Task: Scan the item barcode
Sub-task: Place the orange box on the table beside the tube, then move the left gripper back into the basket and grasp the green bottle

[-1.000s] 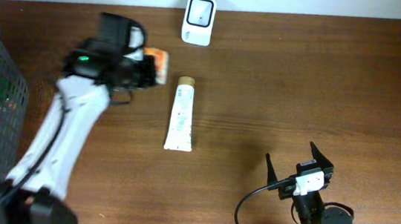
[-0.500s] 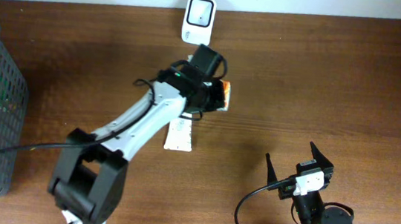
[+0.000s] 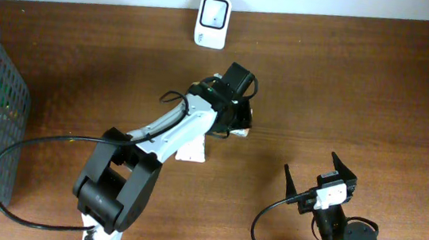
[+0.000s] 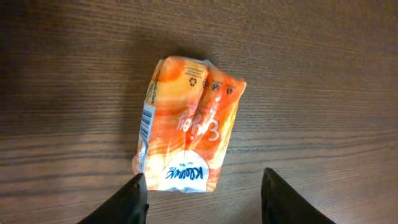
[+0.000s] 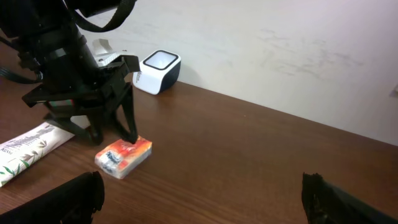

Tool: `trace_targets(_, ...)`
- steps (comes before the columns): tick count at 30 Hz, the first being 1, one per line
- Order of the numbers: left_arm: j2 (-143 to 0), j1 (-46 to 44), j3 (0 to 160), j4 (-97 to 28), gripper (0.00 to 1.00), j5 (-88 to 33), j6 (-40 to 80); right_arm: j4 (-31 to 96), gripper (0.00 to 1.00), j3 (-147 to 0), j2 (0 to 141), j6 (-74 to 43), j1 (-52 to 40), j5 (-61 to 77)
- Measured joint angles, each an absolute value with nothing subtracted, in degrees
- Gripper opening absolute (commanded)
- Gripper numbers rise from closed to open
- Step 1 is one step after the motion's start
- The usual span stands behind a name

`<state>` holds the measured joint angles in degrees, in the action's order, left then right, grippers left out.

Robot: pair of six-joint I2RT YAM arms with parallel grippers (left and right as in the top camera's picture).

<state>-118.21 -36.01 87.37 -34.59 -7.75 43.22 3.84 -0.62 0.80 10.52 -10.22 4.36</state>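
One tissue pack (image 4: 189, 124) lies flat; left gripper (image 4: 204, 175) loosely straddles it.

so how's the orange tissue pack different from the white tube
The tissue pack is orange, short and blocky; the tube is white with a leafy print, long and thin. The pack lies right under the open left hand; the tube lies off to the side, partly under that arm. Both rest flat on the table, neither gripped.
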Motion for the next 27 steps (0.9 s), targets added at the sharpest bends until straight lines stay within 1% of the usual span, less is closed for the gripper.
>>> trace_targets(2, -118.2, -36.0, 87.4, -34.6, 0.43, -7.7, 43.2, 3.8, 0.99, -0.6, 0.8, 10.5, -10.2, 4.3)
trace_targets(4, -118.2, -36.0, 87.4, -34.4, 0.43, -7.7, 43.2, 3.8, 0.98, -0.6, 0.8, 10.5, -10.2, 4.4)
trace_targets(7, -118.2, -35.7, 87.8, -34.7, 0.49, -7.2, 41.0, 3.8, 0.98, -0.6, 0.8, 10.6, -10.2, 4.3)
trace_targets(10, -117.6, -34.3, 89.2, -36.9, 0.50, -7.1, 34.8, 3.8, 0.98, -0.6, 0.8, 10.5, -10.2, 4.3)
trace_targets(13, -114.3, -30.7, 90.9, -40.6, 0.49, -7.1, 28.8, 3.8, 0.99, -0.6, 0.8, 10.5, -10.2, 4.4)
trace_targets(17, -106.0, -21.2, 97.7, -47.1, 0.50, -6.9, 20.6, 3.8, 0.98, -0.6, 0.8, 10.5, -10.2, 4.4)
trace_targets(21, -98.1, -9.6, 104.3, -50.2, 0.54, -6.7, 16.0, 3.8, 0.98, -0.6, 0.8, 10.6, -10.2, 4.3)
trace_targets(27, -88.9, 13.6, 106.7, -50.7, 0.54, -6.1, 14.4, 3.8, 0.98, -0.6, 0.8, 10.5, -10.2, 4.4)
